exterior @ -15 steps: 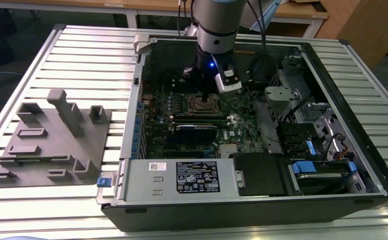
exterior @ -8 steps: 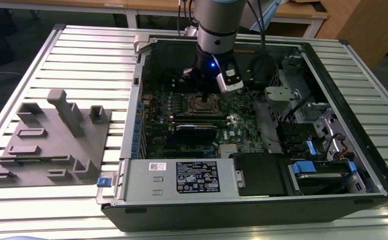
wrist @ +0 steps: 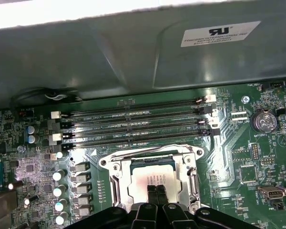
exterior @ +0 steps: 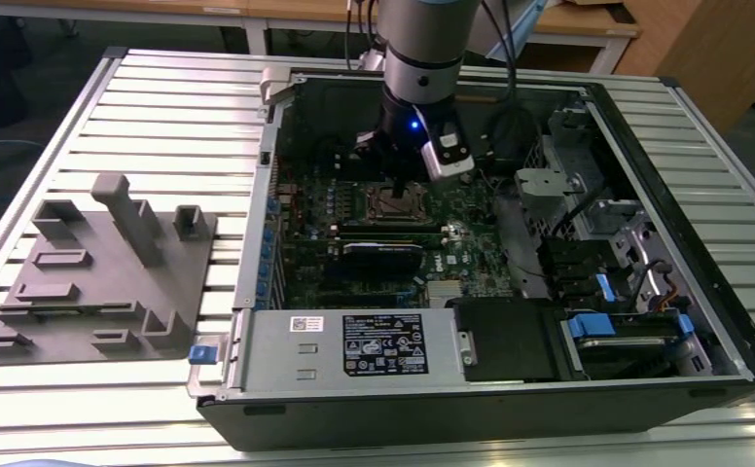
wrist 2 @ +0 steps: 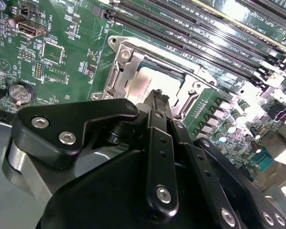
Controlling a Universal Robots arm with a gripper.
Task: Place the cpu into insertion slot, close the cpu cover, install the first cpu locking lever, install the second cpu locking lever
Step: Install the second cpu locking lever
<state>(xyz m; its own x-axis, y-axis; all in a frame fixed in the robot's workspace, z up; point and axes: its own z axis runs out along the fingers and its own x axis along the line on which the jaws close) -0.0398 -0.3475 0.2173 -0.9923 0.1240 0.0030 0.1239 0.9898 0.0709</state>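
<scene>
One arm reaches down into an open computer case (exterior: 689, 292) lying on a slatted tabletop (exterior: 157, 107). In the exterior view its hand (exterior: 395, 180) hangs just above the slot (exterior: 392, 202), which sits near the centre of the green board (exterior: 351, 263). From the slot, a grey fixture (exterior: 98, 272) lies on the tabletop at about nine o'clock, and the grey power supply (exterior: 351, 345) lies at six o'clock; neither appears in the wrist views.

Both wrist views look in close. In the first wrist view the cpu (wrist: 152, 183) lies flat in the slot (wrist: 115, 188), silver face up, with the cover (wrist: 152, 157) framing it. The hand's two fingers (wrist: 151, 195) stand pressed together, clenched on nothing, their tips over the cpu's face; whether they touch it I cannot tell. Four memory slots (wrist: 133, 121) run side by side just past the slot, their long axis parallel to its nearer edge.

In the second wrist view the hand's (wrist 2: 158, 102) black fingers cover only the lower edge of the cpu (wrist 2: 145, 88). The cover (wrist 2: 121, 71) and slot (wrist 2: 181, 102) show around it.
</scene>
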